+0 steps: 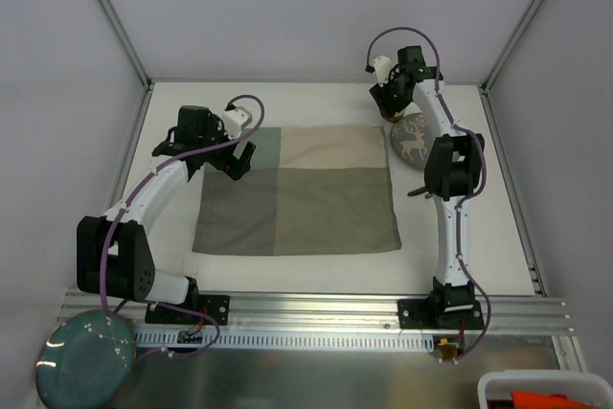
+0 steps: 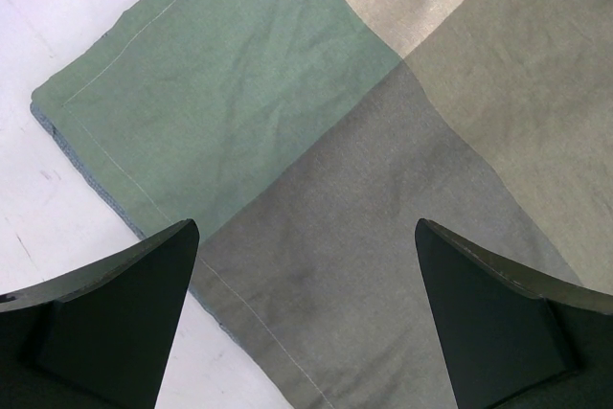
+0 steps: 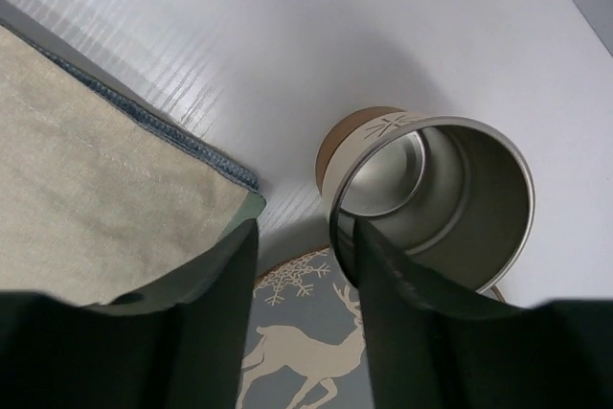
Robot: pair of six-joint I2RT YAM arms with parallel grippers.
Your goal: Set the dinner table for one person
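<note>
Top cam high at 6 o'clock, looking down on whole dinner table [image 1: 316, 102]. Wrist cams close, facing down. All share the mat [image 1: 297, 189]: left its 10 o'clock corner, right 2 o'clock.

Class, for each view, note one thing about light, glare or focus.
Top external: even, soft light, no hard shadows. Left wrist: mat sharp, claw fingers dark and soft-edged. Right wrist: bright sheen inside the cup, streaky reflections on the table.

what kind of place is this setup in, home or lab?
Most likely a lab test cell, not a home: white table edged by aluminium bars, blank walls, two robot arms bolted to a rail. The mat and plate look like props.
</note>
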